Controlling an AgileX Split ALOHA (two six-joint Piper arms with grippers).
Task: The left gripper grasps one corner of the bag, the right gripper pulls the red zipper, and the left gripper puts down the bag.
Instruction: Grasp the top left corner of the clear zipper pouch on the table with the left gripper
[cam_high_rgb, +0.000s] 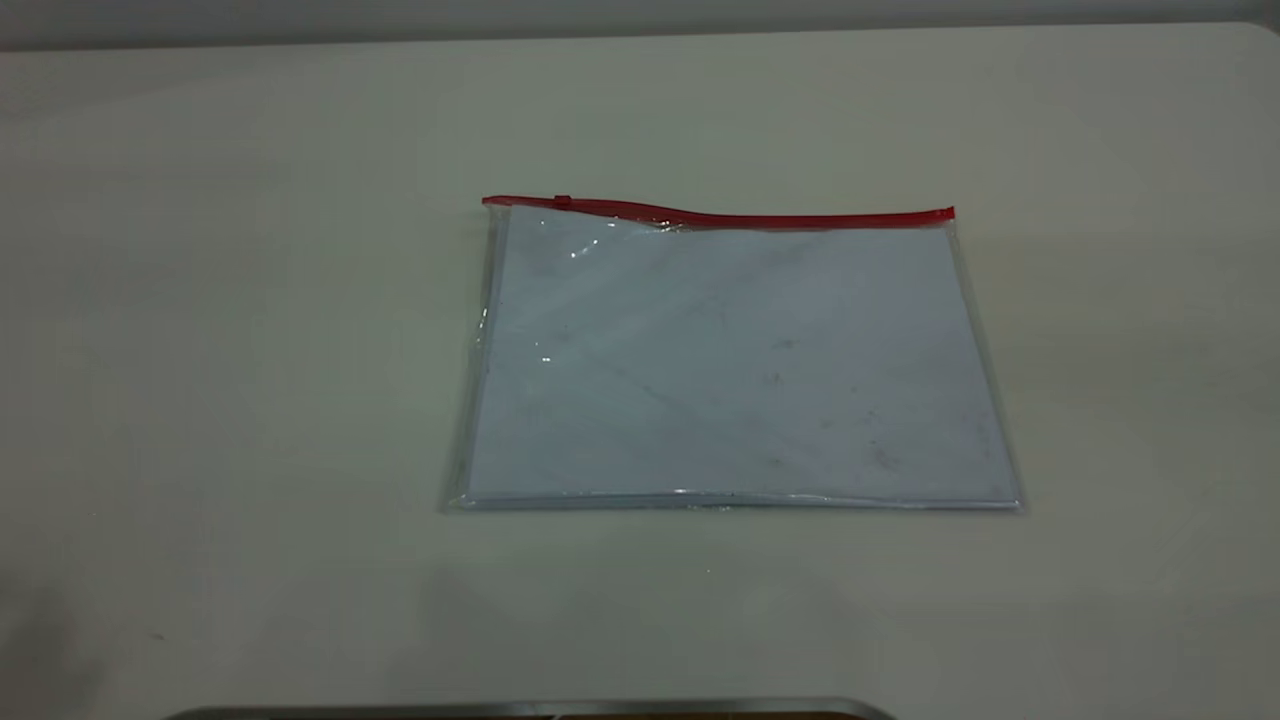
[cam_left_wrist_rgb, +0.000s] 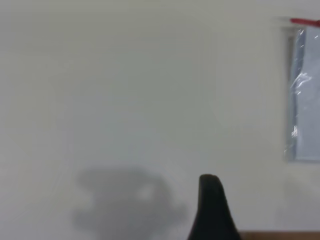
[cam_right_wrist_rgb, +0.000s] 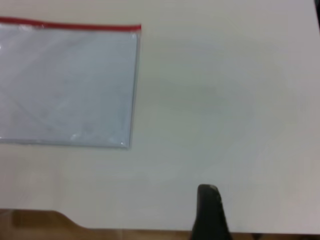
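— So where's your bag (cam_high_rgb: 735, 365)?
— Flat mid-table (cam_high_rgb: 200, 300), red zipper (cam_high_rgb: 720, 214) along its far edge.
— And your grippers?
— Well apart from it. Left gripper (cam_left_wrist_rgb: 210, 210) and right gripper (cam_right_wrist_rgb: 209, 212) each show one finger; you can't tell their grip.

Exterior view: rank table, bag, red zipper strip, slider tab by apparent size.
1. table
2. bag
3. red zipper, as long as the bag's far edge, but thin
4. slider tab, tiny
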